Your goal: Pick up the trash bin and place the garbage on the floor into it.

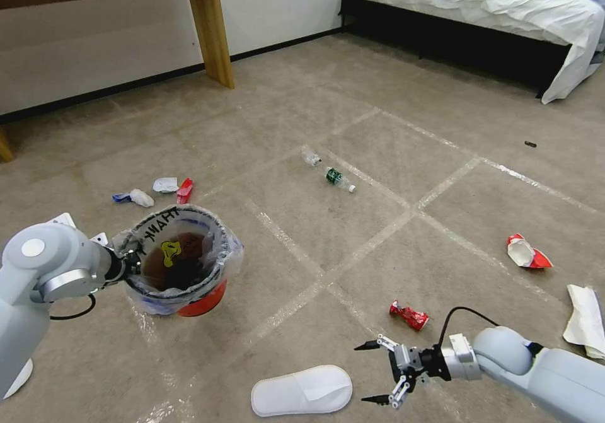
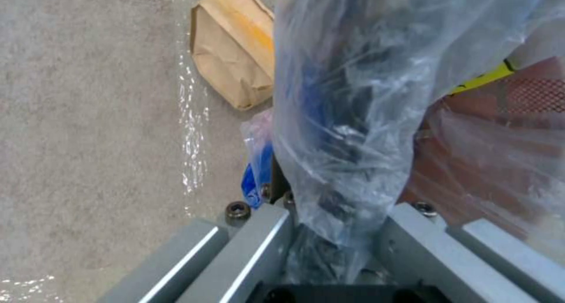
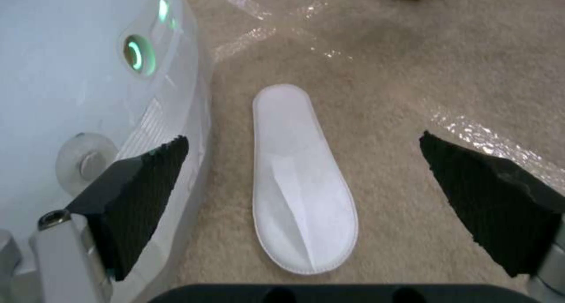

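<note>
The trash bin (image 1: pixel 201 300), a red bucket lined with a clear bag, hangs tilted from my left gripper (image 1: pixel 129 263), which is shut on its bagged rim (image 2: pixel 347 153). A yellow print shows on the bag inside. My right gripper (image 1: pixel 367 373) is open low over the floor (image 1: pixel 353 221), just right of a flat white slipper (image 1: pixel 302 390); the slipper (image 3: pixel 300 188) lies between its black fingertips (image 3: pixel 141 184). More garbage lies around: a crushed red can (image 1: pixel 409 315), two clear bottles (image 1: pixel 339 179), a red-and-white wrapper (image 1: pixel 526 251), crumpled paper (image 1: pixel 586 319) and small scraps (image 1: pixel 166 185).
A wooden table leg (image 1: pixel 211 26) stands at the back left and a bed (image 1: pixel 504 7) at the back right. A brown paper bag (image 2: pixel 235 47) lies on the carpet beside the bin. My white base (image 3: pixel 77 95) is close beside the slipper.
</note>
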Motion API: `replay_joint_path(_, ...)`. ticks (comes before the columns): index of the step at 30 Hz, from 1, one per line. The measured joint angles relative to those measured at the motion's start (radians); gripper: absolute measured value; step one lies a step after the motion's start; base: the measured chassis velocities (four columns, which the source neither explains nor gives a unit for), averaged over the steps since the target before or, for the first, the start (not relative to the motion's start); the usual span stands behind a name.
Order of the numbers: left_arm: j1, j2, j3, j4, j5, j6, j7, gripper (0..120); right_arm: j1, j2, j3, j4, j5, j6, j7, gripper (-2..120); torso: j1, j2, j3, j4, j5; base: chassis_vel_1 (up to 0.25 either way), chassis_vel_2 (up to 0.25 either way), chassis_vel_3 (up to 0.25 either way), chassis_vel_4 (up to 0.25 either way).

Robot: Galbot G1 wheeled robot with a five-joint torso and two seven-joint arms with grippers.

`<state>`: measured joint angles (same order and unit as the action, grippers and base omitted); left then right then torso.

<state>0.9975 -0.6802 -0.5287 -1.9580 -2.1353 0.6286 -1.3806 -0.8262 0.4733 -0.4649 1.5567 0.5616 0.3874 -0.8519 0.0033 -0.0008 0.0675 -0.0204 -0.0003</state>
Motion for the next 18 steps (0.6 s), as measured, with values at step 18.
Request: replay_joint_path(18, 0.002, -0.025, 0.004, 0.011, 0.015, 0.006, 0.007, 0, 0.02, 0.038, 0.0, -0.1, -0.028, 0.011, -0.011, 100, 0.0, 0.0, 0.0, 0.0, 0.0002, 0.0, 0.0, 0.0, 0.0)
